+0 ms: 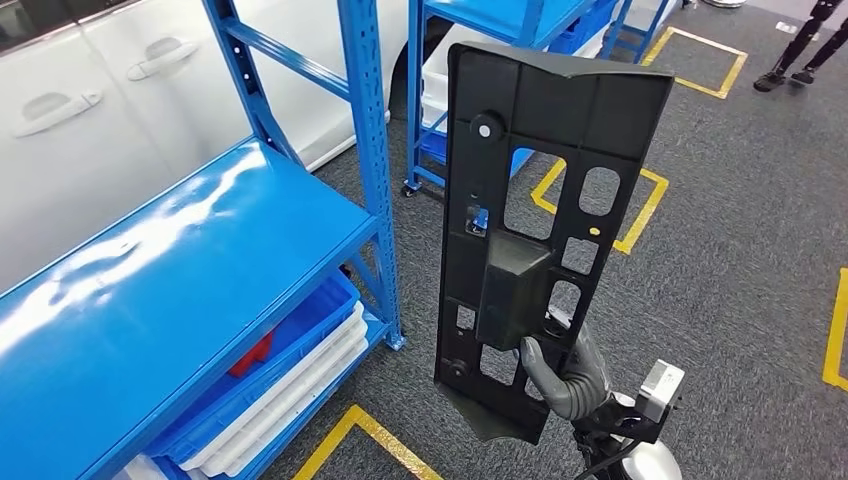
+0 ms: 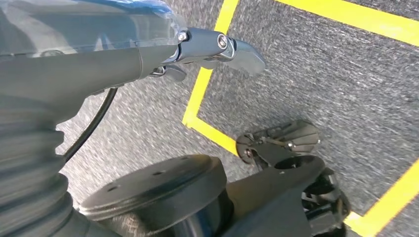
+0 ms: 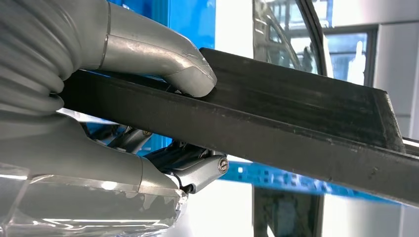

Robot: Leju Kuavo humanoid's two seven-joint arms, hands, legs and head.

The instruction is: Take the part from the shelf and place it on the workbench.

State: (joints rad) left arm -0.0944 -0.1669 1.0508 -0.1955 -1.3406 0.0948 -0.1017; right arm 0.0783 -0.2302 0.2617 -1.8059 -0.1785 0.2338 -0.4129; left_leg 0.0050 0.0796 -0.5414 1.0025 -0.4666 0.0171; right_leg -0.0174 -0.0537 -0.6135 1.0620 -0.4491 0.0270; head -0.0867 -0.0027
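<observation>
In the head view a long black plastic part [image 1: 545,150] with several cut-outs and a boxy block in its middle stands upright in the air over the grey carpet, to the right of the blue rack. My right hand [image 1: 565,375] grips it near its lower end. The right wrist view shows the thumb [image 3: 163,59] pressed on one face of the part [image 3: 296,123] and the fingers [image 3: 197,170] curled under the other. In the left wrist view my left hand [image 2: 148,64] hangs above the floor with its fingers stretched out, holding nothing.
A blue rack's glossy top board [image 1: 180,270] lies at the left, its upright post [image 1: 372,150] close to the part. Below it sit a blue bin and white trays [image 1: 290,370]. A white car [image 1: 100,90] stands behind. A second blue rack [image 1: 520,20], yellow floor tape [image 1: 640,210] and a person's legs [image 1: 800,50] lie farther back.
</observation>
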